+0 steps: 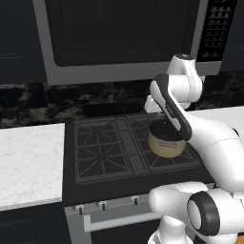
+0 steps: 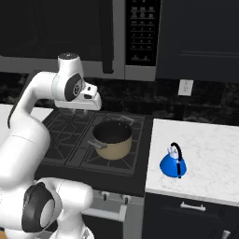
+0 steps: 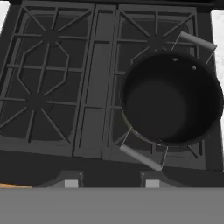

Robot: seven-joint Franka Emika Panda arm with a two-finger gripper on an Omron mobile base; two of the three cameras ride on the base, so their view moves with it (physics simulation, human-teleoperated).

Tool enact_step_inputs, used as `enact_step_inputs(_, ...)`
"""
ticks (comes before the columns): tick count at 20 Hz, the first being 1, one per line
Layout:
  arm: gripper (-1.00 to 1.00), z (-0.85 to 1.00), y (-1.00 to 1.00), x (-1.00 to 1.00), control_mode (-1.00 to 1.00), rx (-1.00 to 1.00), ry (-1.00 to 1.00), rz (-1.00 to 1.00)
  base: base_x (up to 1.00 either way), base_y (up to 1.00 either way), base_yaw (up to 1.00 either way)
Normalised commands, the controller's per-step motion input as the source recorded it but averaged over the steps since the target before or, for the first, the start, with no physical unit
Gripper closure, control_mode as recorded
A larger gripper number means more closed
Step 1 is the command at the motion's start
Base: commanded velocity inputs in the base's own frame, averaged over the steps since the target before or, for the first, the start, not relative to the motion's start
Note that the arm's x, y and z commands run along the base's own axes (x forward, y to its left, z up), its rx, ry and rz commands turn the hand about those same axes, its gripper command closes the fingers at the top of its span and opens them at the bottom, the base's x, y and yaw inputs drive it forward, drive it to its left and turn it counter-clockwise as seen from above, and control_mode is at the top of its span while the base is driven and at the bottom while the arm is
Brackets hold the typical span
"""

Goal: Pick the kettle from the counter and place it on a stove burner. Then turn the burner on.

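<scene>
Knobs line the stove's front edge nearest you, under the black cooktop. On the front right grate sits the beige pot, dark inside, with a grey handle at each side. Your gripper hangs high above the front of the stove, beside the pot and touching nothing; whether its jaws are apart or closed, you cannot tell from these views. Right of the stove, the blue kettle stands upright on the white counter, well apart from the hand. The left stove burner lies bare. Behind it all hangs the microwave.
</scene>
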Motion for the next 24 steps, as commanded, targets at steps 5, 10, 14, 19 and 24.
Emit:
enact_step_inputs(5,-1.0,0.0,-0.01,-0.08,-1.0,0.0,0.0,-0.11,0.0,0.0,0.0)
enact_step_inputs(10,-1.0,0.0,-0.17,-0.43,-1.0,0.0,0.0,-0.18,0.0,0.0,0.0)
enact_step_inputs(14,-1.0,0.0,-0.47,-0.38,-1.0,0.0,-0.01,-0.2,0.0,0.0,0.0)
enact_step_inputs(19,-1.0,0.01,-0.62,-0.08,-1.0,0.0,-0.01,-0.14,0.0,0.0,0.0)
enact_step_inputs(24,-1.0,0.04,-0.71,0.02,-1.0,-0.01,0.0,-0.06,0.0,0.0,0.0)
